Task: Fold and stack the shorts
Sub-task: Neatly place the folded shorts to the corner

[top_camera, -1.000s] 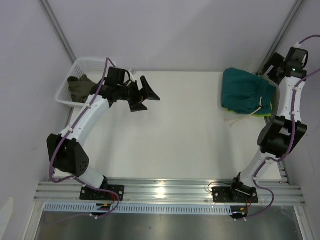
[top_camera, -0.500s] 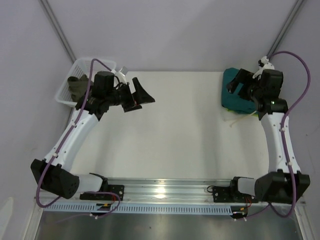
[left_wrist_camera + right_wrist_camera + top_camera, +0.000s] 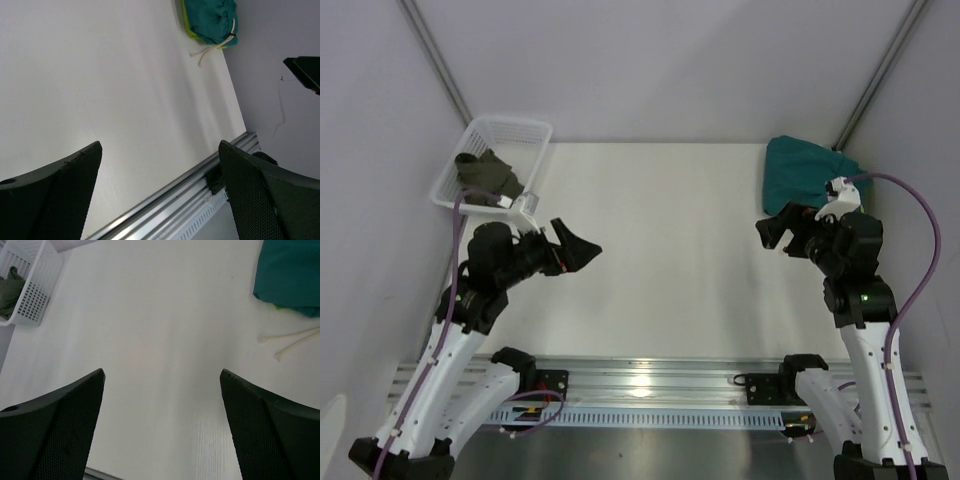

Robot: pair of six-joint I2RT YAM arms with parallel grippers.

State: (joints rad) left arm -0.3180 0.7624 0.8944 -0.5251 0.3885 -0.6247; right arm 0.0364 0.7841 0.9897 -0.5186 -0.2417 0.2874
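Observation:
The teal shorts (image 3: 805, 175) lie folded at the table's back right, with a cream drawstring (image 3: 292, 340) trailing forward. They also show in the left wrist view (image 3: 210, 20) and the right wrist view (image 3: 292, 275). A lime-green pair shows as an edge under them (image 3: 189, 31). The dark olive pair (image 3: 488, 172) lies crumpled in the white basket (image 3: 515, 130) at the back left. My left gripper (image 3: 582, 245) is open and empty in the air over the table's left side. My right gripper (image 3: 775, 232) is open and empty, in front of the teal shorts and apart from them.
An aluminium rail (image 3: 650, 380) runs along the near edge. Grey walls close in the back and both sides. The basket also shows in the right wrist view (image 3: 35, 295). The white tabletop (image 3: 670, 230) lies between the two grippers.
Both arms have drawn back toward the near edge. The left gripper has left the basket area. The right gripper has come off the teal shorts. Both stay open and empty.

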